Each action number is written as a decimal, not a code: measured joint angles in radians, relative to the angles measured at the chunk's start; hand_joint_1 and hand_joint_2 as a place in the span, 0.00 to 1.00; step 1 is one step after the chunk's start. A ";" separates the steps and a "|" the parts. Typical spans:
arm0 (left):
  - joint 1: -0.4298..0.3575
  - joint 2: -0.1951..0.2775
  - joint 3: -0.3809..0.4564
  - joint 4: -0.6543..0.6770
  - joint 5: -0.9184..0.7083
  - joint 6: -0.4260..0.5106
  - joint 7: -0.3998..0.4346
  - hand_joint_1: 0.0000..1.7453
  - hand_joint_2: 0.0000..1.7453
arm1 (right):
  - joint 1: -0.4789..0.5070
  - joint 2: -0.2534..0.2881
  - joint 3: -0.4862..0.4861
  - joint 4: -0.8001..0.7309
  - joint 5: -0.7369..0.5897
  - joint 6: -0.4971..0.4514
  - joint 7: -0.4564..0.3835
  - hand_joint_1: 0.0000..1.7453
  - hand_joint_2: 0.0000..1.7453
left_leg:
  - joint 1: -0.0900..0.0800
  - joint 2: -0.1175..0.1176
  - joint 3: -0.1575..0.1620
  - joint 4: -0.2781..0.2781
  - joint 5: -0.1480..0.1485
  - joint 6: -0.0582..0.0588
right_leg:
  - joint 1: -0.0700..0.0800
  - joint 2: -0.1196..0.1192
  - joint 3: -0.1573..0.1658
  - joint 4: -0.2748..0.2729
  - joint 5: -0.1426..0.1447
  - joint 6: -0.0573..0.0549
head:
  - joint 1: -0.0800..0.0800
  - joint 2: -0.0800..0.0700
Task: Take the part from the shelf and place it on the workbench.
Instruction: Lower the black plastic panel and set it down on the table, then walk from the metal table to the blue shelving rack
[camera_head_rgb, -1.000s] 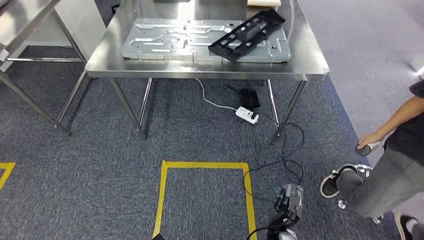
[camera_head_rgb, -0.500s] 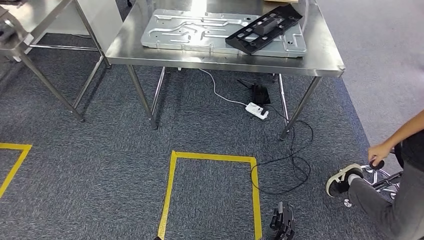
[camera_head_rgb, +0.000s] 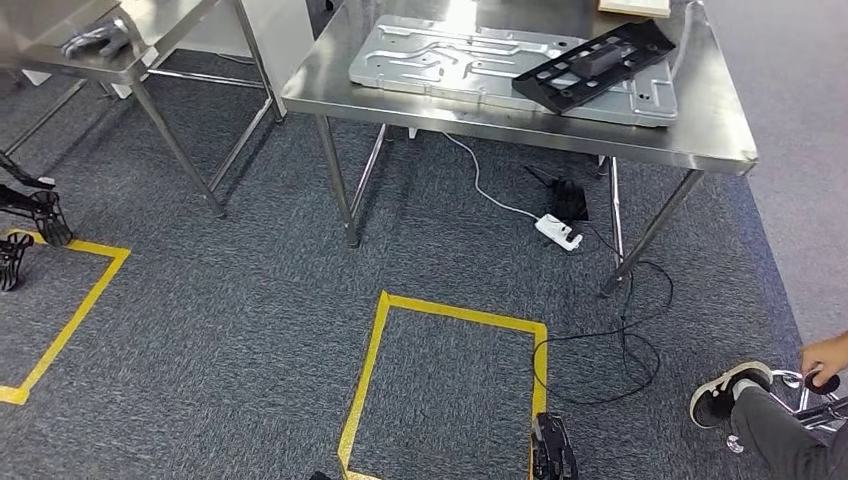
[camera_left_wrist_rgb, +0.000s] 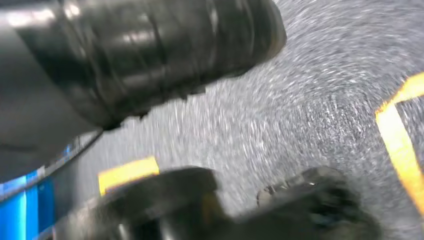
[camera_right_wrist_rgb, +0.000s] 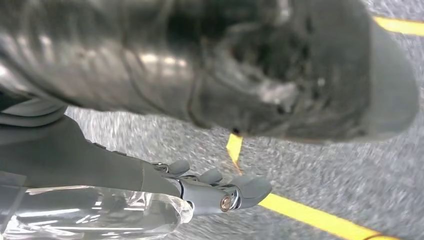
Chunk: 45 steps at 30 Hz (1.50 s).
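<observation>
Part: black perforated panel, lying tilted across the grey stamped plate on the steel counter. It overhangs the plate's far right corner and rests flat enough that it looks set down, not dropped. My read is that the place step is done, or this is one piece of several.

Shelf stands off to the left, apart from the counter. A small grey object sits on its top near the edge. Can't tell what it is; it could be the next pick.

Right hand hangs low over the carpet, fingers loosely spread and nothing in them. That fits a carry-free arm parked at the side. In the head view it shows at the bottom edge, just beside the yellow tape square.

Left hand is a dark smear in the wrist view. Can't tell whether its fingers are spread or curled, or if it holds anything.

Floor hazards if walking comes next: power strip and loose cable run under the counter and out near the tape square. Person's shoe is at lower right, near the cable.
</observation>
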 joint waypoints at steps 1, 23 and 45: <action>-0.001 -0.005 0.010 0.000 0.022 0.005 -0.008 0.00 0.00 | -0.004 -0.005 0.012 0.003 0.003 0.000 -0.001 0.00 0.00 | -0.003 0.008 0.005 -0.013 -0.005 0.005 | 0.003 -0.006 0.000 0.003 -0.001 0.005 | 0.000 0.000; 0.003 -0.043 0.101 0.001 0.092 0.040 -0.042 0.00 0.00 | -0.029 -0.021 0.140 0.038 0.019 -0.046 0.036 0.00 0.00 | -0.016 -0.101 -0.092 0.096 -0.043 0.024 | 0.001 0.111 -0.011 -0.003 0.013 -0.025 | -0.005 0.000; 0.001 -0.018 0.077 0.001 -0.024 -0.015 -0.041 0.00 0.00 | 0.056 -0.028 0.141 0.077 -0.106 -0.114 -0.087 0.00 0.00 | -0.007 -0.150 -0.027 -0.027 0.033 0.053 | -0.004 0.123 -0.054 0.123 -0.040 0.014 | 0.004 0.000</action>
